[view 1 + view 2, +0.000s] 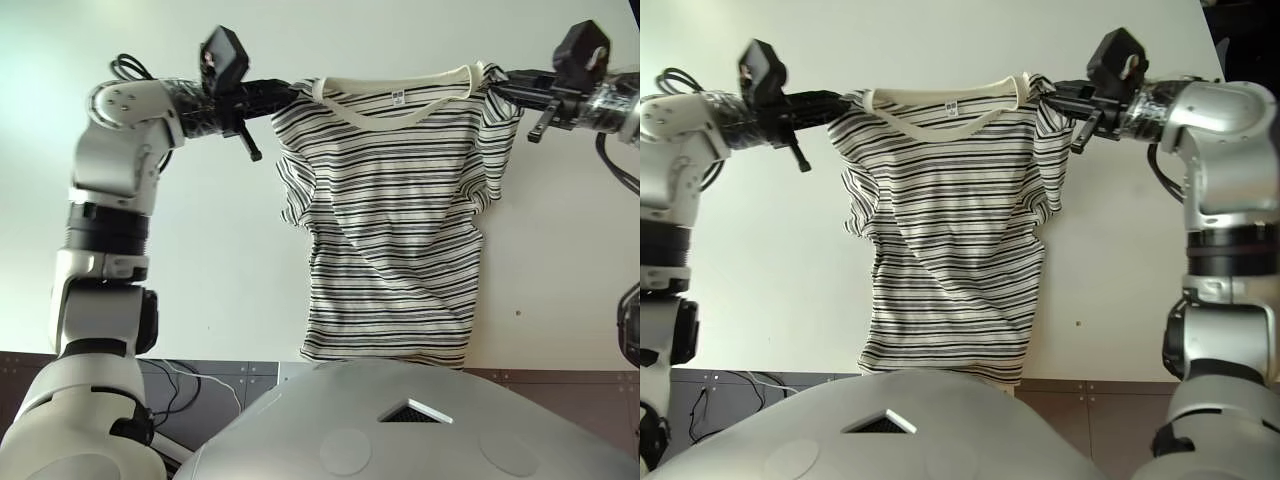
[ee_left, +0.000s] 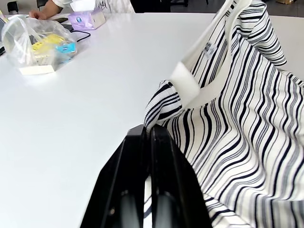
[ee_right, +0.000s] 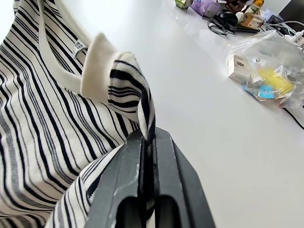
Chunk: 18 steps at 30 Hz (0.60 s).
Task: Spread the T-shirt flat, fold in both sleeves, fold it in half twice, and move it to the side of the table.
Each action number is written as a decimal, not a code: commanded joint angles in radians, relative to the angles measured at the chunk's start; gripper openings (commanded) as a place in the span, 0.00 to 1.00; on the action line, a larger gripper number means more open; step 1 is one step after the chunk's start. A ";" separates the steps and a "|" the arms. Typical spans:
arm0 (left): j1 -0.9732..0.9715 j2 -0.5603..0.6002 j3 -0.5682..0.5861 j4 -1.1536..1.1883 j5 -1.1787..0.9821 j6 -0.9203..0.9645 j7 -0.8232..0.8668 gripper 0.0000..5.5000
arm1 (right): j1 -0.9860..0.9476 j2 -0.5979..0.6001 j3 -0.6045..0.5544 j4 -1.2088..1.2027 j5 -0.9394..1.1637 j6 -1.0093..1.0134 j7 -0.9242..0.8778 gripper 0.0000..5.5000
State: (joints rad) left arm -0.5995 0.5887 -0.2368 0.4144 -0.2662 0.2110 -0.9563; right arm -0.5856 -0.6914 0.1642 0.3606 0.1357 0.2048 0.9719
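T-shirt (image 1: 390,230) spans between left pincer (image 1: 290,93) and right pincer (image 1: 497,87), shoulders clamped.

Head stereo pair: we look forward and steeply down onto the white table (image 1: 200,250) from above the arms, at middle range. Both eyes share one scene, with the striped T-shirt (image 1: 395,220) showing right of centre in the left eye view and left of centre in the right eye view.

Left wrist camera: we sit just behind the left gripper (image 2: 151,130), very near, sighting along its fingers (image 2: 166,166) low across the tabletop toward a clear plastic bag (image 2: 40,40) far off.

Right wrist camera: same mounting behind the right gripper (image 3: 149,135), equally low and close.

Both wrist views share the T-shirt's cream collar (image 2: 185,83), seen from opposite ends.
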 commanded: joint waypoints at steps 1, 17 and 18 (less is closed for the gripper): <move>-0.223 -0.137 -0.075 0.469 0.214 -0.215 0.127 0.02 | -0.246 0.168 0.097 0.500 -0.183 -0.203 -0.145 0.03; -0.369 -0.234 -0.066 0.876 0.536 -0.543 0.652 0.17 | -0.427 0.249 0.129 0.931 -0.458 -0.483 -0.669 0.16; -0.356 -0.217 -0.047 0.852 0.529 -0.584 0.672 0.17 | -0.406 0.223 0.106 0.909 -0.443 -0.515 -0.682 0.16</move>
State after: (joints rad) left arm -0.9818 0.3319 -0.3098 1.2999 0.2598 -0.3164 -0.3183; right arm -1.0015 -0.4157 0.3068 1.3024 -0.3282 -0.2699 0.3150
